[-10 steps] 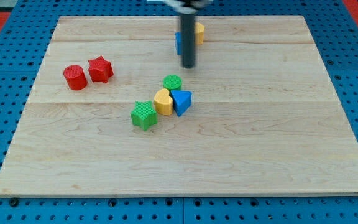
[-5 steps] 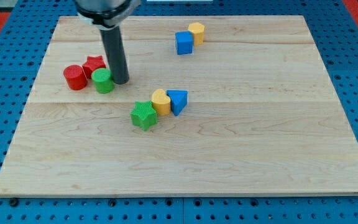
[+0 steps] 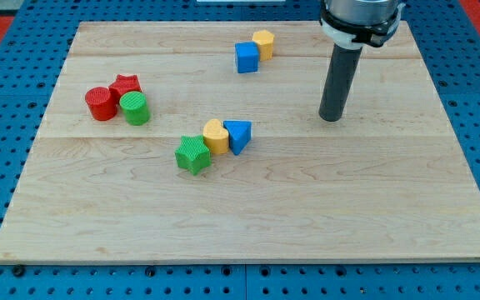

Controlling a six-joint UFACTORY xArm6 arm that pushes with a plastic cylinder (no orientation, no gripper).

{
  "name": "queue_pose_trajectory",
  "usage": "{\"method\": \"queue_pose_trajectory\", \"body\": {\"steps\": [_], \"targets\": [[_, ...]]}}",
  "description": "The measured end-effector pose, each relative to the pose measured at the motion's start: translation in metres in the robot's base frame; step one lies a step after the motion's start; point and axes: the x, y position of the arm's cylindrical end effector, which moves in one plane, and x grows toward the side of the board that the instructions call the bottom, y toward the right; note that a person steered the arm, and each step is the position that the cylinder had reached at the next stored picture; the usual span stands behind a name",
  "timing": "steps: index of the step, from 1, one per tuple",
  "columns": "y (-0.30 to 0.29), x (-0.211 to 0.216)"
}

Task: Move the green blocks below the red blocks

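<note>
Wooden surface [image 3: 373, 200], pale planks. No pincer fitted; my tip [image 3: 330, 119] rests on bare wood. Far to its left: ribbed green cylinder [image 3: 135, 108] touching red star [image 3: 126, 86] and red cylinder [image 3: 100, 103]. Green star [image 3: 192, 154] lies lower-left.

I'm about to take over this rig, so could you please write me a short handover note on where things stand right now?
My tip rests on bare board at the view's right, touching no block.
Green cylinder sits against the red star and red cylinder, beside rather than below them.
Green star lies mid-board by the yellow block and blue triangle.
Left: both greens need to go below the reds.
</note>
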Motion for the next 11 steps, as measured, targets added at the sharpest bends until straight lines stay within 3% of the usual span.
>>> {"method": "queue_pose_trajectory", "body": {"steps": [1,2,3,5,8,11], "targets": [[0.005,0.016],[-0.022,0.065],[-0.060,0.072],[-0.083,0.074],[-0.184,0.076],[-0.277,0.038]]}}
